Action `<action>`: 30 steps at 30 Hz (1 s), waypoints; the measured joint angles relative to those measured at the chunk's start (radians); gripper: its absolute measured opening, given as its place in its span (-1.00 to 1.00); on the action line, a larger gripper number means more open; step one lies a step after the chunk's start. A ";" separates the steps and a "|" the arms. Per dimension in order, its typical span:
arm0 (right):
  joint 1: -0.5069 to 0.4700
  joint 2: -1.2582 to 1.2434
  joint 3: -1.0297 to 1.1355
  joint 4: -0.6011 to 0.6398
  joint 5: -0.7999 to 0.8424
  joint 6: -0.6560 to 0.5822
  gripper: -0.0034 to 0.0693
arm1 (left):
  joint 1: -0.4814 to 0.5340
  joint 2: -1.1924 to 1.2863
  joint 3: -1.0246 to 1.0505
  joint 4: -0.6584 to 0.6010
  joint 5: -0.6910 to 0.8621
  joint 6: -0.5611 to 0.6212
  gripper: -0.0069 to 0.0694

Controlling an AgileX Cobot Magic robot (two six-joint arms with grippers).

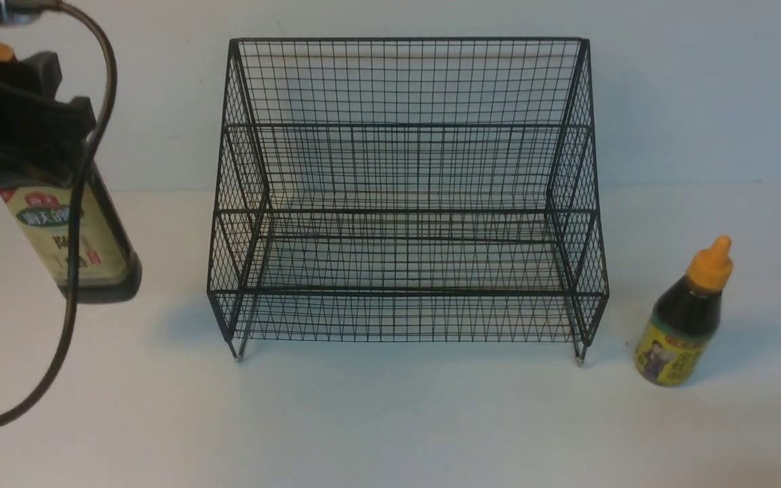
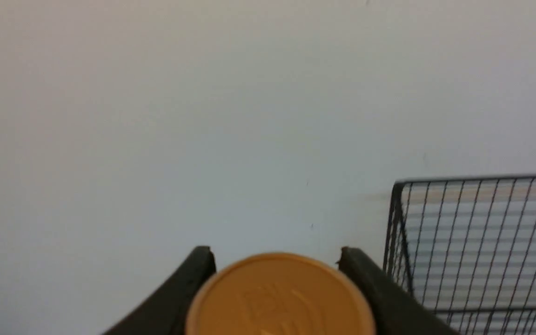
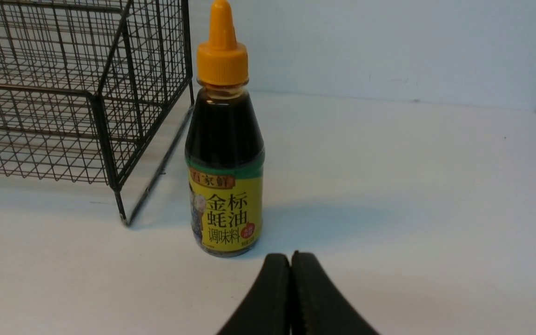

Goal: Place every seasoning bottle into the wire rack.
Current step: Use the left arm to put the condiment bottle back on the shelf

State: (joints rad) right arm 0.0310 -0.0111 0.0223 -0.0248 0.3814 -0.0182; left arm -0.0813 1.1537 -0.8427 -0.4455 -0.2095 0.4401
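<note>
Two dark-liquid bottles, one black two-tier wire rack point(image 1: 404, 190). Tall bottle point(image 1: 45, 230), gold-brown cap, beige-green label: clamped in the left gripper point(image 2: 275, 260) left of the rack, long axis tilted, cap up-left. Short bottle point(image 1: 685, 318), orange nozzle, yellow label: upright on the table point(image 1: 390, 420) right of rack; right gripper point(image 3: 291, 256) closed, empty.

Staged lab bench; white table point(image 1: 390, 420), plain white wall point(image 1: 702, 88).

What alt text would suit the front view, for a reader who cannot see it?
The left tool grips the tilted tall bottle, left of an empty black wire rack. The short bottle stands on the table, right of the rack.
</note>
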 joint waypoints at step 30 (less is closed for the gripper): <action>0.000 0.000 0.000 0.000 0.001 0.000 -0.95 | -0.271 0.443 -0.527 -0.039 0.026 -0.031 -0.02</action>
State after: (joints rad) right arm 0.0310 -0.0111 0.0223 -0.0248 0.3821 -0.0182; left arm -0.3519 1.5966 -1.3696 -0.4841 -0.1831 0.4093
